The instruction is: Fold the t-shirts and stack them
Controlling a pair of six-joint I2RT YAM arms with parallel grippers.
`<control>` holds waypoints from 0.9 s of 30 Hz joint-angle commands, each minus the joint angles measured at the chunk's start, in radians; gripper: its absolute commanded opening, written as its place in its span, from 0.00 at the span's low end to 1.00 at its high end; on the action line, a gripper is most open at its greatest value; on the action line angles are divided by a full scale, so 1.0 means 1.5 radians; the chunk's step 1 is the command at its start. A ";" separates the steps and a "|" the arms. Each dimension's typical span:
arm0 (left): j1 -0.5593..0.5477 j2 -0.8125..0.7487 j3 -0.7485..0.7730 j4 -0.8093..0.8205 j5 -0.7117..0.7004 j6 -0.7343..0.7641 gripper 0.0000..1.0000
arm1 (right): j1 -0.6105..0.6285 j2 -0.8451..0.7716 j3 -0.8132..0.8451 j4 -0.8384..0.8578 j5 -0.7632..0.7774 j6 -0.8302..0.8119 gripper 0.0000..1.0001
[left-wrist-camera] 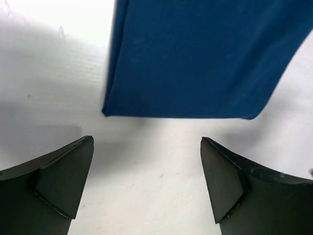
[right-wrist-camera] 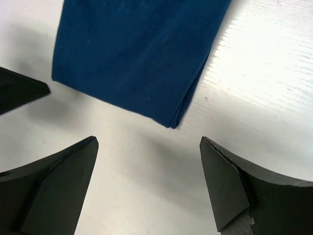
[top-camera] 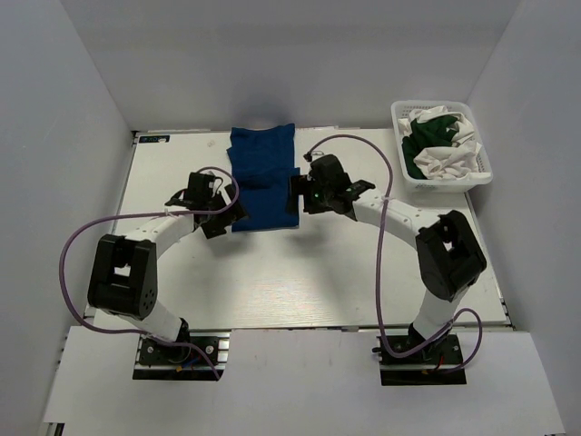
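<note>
A white worktop [top-camera: 272, 282] is being shut in on three sides by pale walls, and the two arms are being reached over it from the near edge. In the top view the blue t-shirt [top-camera: 261, 173] is lying toward 11 o'clock of the worktop's middle as a tidy oblong, flat on the surface.

The left gripper [top-camera: 229, 214] is being held at the garment's 7 o'clock corner and the right gripper [top-camera: 295, 195] at its 4 o'clock edge. Both are being kept wide apart, and nothing is being gripped. In each wrist view, bare worktop is showing between the fingers and the doubled cloth edge is lying just beyond them, apart from the tips.

Judging by this, the folding of the blue tee is being finished or is close to it. No printed graphic is being shown on the upper face.

The next move is probably being directed either at one more fold or at a fresh garment. For the latter, an arm would have to be carried to the white mesh basket [top-camera: 481, 168] at 2 o'clock, where a dark green t-shirt [top-camera: 427, 136] and white t-shirts [top-camera: 449, 163] are lying crumpled together. How many white ones there are cannot be told.

Little is standing in the way. The basket wall is to be cleared, and tangled cloth may be dragged out with the one picked. The purple cables [top-camera: 381, 182] looping off the arms are being left slack above the surface.
</note>
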 commanded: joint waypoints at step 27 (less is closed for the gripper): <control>-0.001 0.155 -0.003 0.017 -0.016 0.004 0.11 | 0.041 0.159 0.053 -0.024 0.071 -0.062 0.73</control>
